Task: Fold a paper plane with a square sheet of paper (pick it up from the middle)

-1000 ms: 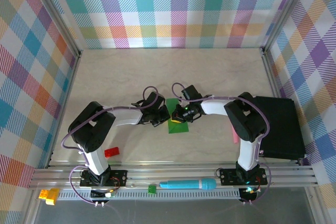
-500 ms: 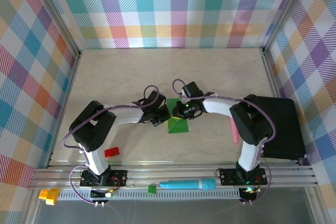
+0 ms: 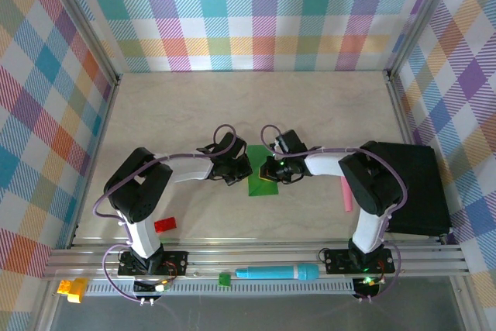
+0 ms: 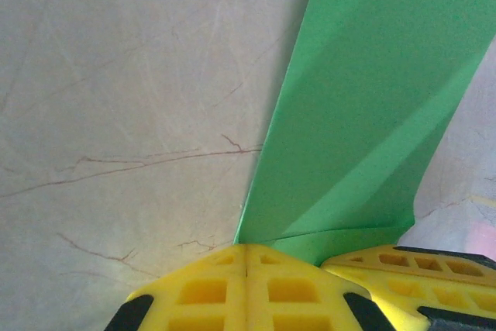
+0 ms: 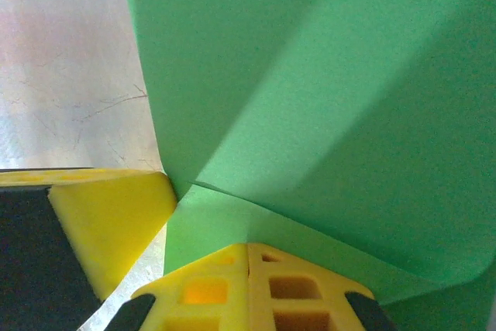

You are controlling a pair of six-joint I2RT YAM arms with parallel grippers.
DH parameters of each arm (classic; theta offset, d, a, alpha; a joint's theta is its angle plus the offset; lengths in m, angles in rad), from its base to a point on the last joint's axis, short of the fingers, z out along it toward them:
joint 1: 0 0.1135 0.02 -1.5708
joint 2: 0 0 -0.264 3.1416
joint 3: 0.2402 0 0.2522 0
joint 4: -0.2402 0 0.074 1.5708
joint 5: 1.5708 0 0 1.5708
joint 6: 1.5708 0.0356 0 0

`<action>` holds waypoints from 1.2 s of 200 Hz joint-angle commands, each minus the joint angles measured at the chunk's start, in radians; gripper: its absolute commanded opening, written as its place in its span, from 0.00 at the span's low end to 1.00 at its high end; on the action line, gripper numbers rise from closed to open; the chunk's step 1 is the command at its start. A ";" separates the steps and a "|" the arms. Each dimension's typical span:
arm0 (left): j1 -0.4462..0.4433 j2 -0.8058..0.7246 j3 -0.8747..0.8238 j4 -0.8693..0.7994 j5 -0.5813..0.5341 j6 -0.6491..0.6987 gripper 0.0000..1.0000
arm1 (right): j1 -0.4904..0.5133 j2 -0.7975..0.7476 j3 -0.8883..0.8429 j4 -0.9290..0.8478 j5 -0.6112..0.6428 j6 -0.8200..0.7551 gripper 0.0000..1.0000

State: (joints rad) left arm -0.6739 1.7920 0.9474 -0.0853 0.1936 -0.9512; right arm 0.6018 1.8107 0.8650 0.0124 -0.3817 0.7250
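**Green sheet met by two closed tools at mid-bench**

The square sheet of paper (image 3: 262,181), bright green and already creased into a narrower shape, is seen lying on the bench (image 3: 256,106) between the two tools. It is touched from one side by the left tool (image 3: 242,170) and from the other by the right tool (image 3: 271,170), their tips set just beside each other. In each wrist view the yellow fingers (image 4: 209,292) are pressed together with no gap, and the paper spreads ahead of the tips with a diagonal fold across it. Whether the sheet is nipped between the fingers or only pressed cannot be told. A red block (image 3: 164,225) lies in front and left of the left tool. A pink strip (image 3: 346,193) is found right of the right tool, with a black pad (image 3: 415,187) beyond it.
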 commanded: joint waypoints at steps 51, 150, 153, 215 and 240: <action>-0.047 -0.126 0.005 -0.016 -0.013 -0.038 0.07 | -0.002 0.069 -0.057 -0.120 0.151 0.076 0.03; -0.144 -0.142 -0.180 0.172 -0.022 -0.214 0.07 | -0.001 0.081 -0.048 -0.148 0.165 0.102 0.03; -0.144 -0.138 -0.180 0.176 -0.020 -0.215 0.07 | -0.002 0.081 -0.048 -0.146 0.165 0.101 0.03; -0.146 -0.095 -0.150 0.201 -0.002 -0.201 0.06 | -0.002 0.088 -0.047 -0.146 0.159 0.103 0.03; -0.147 -0.077 -0.148 0.214 0.006 -0.204 0.05 | -0.001 0.087 -0.048 -0.146 0.158 0.105 0.03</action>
State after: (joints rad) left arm -0.8028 1.6924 0.7788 0.1051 0.1833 -1.1526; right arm 0.6018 1.8099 0.8593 0.0242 -0.3706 0.8234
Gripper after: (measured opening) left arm 0.058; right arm 0.043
